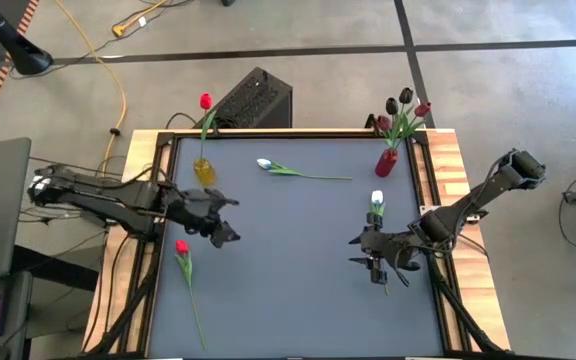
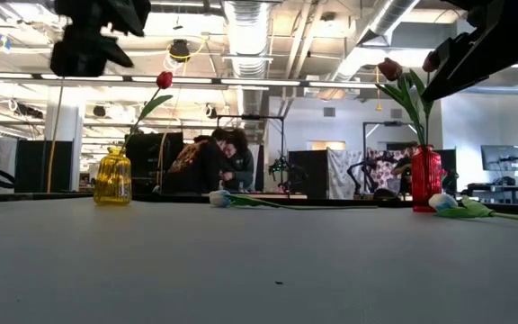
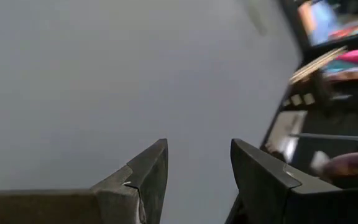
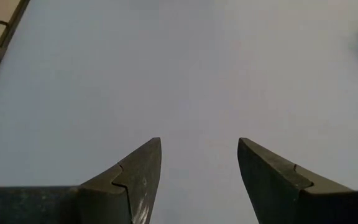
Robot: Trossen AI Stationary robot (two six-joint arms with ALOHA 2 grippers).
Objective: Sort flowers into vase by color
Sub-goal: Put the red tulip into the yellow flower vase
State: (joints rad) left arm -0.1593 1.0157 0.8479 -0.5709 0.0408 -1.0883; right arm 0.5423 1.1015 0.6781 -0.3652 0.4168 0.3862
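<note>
While both arms hover over the bench, I read the scene from the left. My left gripper has its jaws apart and holds nothing; just beside it lies a red tulip, stem trailing toward the near edge. The yellow vase already holds one red bloom. One white tulip lies at mid-bench, another white one near my right gripper, jaws also open and empty. The red vase carries dark blooms. These stems look light and bendy; I'd pinch mid-stem, never the bud.
</note>
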